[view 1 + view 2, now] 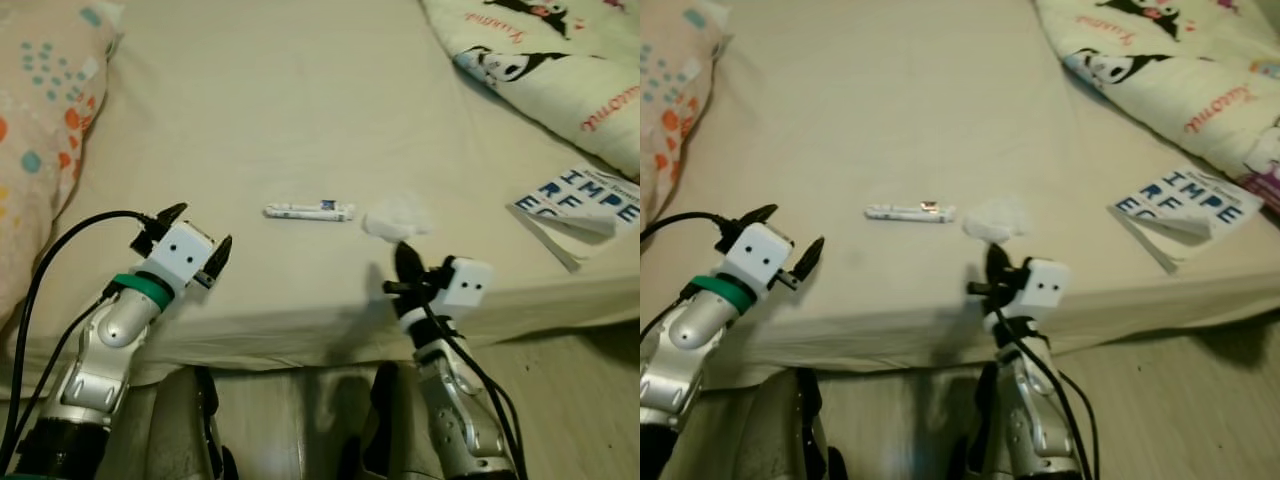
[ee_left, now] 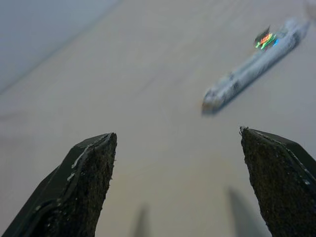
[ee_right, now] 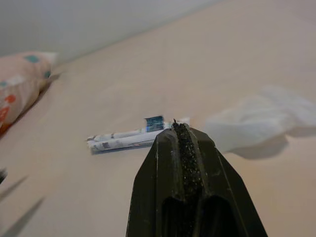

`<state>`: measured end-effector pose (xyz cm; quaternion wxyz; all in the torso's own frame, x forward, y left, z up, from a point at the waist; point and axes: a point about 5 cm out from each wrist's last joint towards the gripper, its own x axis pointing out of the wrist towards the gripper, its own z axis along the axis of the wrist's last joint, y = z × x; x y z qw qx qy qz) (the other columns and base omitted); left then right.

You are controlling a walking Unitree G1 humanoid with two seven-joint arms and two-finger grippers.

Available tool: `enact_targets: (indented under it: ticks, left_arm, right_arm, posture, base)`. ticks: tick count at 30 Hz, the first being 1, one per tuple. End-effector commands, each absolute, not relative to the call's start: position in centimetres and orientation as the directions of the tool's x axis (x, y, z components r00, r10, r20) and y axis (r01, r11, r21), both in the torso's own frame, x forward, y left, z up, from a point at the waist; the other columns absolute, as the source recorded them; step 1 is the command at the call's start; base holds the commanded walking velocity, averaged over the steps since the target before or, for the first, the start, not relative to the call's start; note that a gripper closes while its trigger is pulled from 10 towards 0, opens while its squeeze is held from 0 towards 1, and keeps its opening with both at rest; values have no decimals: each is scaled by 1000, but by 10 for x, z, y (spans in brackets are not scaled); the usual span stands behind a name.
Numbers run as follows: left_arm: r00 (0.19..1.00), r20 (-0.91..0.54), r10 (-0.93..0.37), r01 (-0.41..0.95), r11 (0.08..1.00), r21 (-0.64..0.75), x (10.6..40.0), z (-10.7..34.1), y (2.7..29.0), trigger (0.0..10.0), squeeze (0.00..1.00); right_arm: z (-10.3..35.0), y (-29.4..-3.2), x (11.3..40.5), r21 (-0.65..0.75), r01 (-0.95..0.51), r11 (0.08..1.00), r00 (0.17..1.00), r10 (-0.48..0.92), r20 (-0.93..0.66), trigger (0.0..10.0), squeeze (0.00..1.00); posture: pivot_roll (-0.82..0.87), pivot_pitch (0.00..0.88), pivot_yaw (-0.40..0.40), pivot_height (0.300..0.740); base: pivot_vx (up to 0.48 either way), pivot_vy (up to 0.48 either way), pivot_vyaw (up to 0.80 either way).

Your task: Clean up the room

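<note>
A thin white wrapper stick point(image 1: 309, 211) with a small shiny blue label lies on the beige bed sheet point(image 1: 300, 100). Just right of it sits a crumpled white tissue point(image 1: 397, 217). My left gripper point(image 1: 198, 238) hovers open over the sheet, to the left of the stick and nearer the bed's front edge; in the left wrist view the stick point(image 2: 252, 69) lies beyond its spread fingers. My right gripper point(image 1: 405, 262) is shut with nothing in it, just in front of the tissue point(image 3: 266, 121); the stick point(image 3: 133, 138) is ahead of it.
A spotted pillow point(image 1: 40, 130) lies at the left of the bed. A cartoon-print quilt point(image 1: 560, 70) is bunched at the back right. A booklet with large blue letters point(image 1: 580, 210) rests near the bed's right front edge. Wooden floor point(image 1: 570, 400) lies below the mattress edge.
</note>
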<state>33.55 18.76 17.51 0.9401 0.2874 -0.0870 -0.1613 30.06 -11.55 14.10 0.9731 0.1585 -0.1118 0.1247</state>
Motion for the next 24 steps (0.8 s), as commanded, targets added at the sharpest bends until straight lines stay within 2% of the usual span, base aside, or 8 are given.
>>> enact_targets:
  ticks: [1,4,11,12,14,17,21,24]
  left_arm:
    - [921,10,-388,317,767,558,343,166,188,10000,0]
    - [920,-38,-390,347,764,544,360,163,187,10000,0]
    - [919,-34,-392,345,761,549,369,167,180,10000,0]
    - [916,-15,-401,346,771,534,369,170,176,10000,0]
    - [911,21,-411,344,789,510,364,172,174,10000,0]
    - [911,48,-410,337,805,489,355,170,175,10000,0]
    - [909,65,-411,333,813,477,345,166,177,10000,0]
    - [918,72,-391,313,823,475,323,156,185,10000,0]
  right_arm:
    - [134,-115,302,245,-259,934,953,205,225,10000,0]
    - [140,-108,307,198,-259,945,948,210,238,10000,0]
    - [136,-102,315,123,-204,971,961,175,213,10000,0]
    - [135,-99,320,66,-179,982,965,162,207,10000,1000]
    - [139,-92,333,-19,-128,992,967,129,219,10000,1000]
    - [149,-85,347,-56,-90,994,966,101,239,10000,1000]
    - [157,-81,360,-42,-63,997,968,71,239,10000,1000]
    - [172,-77,378,-7,-35,999,975,36,217,10000,1000]
  posture:
    - [60,141,26,460]
    - [36,155,29,460]
    - [21,170,32,460]
    - [33,173,31,460]
    - [52,177,28,460]
    - [126,184,15,460]
    - [154,185,9,460]
    - [211,189,-8,460]
  base:
    - [0,0,0]
    - [0,0,0]
    - [0,0,0]
    - [0,0,0]
    - [0,0,0]
    - [0,0,0]
    - [0,0,0]
    - [0,0,0]
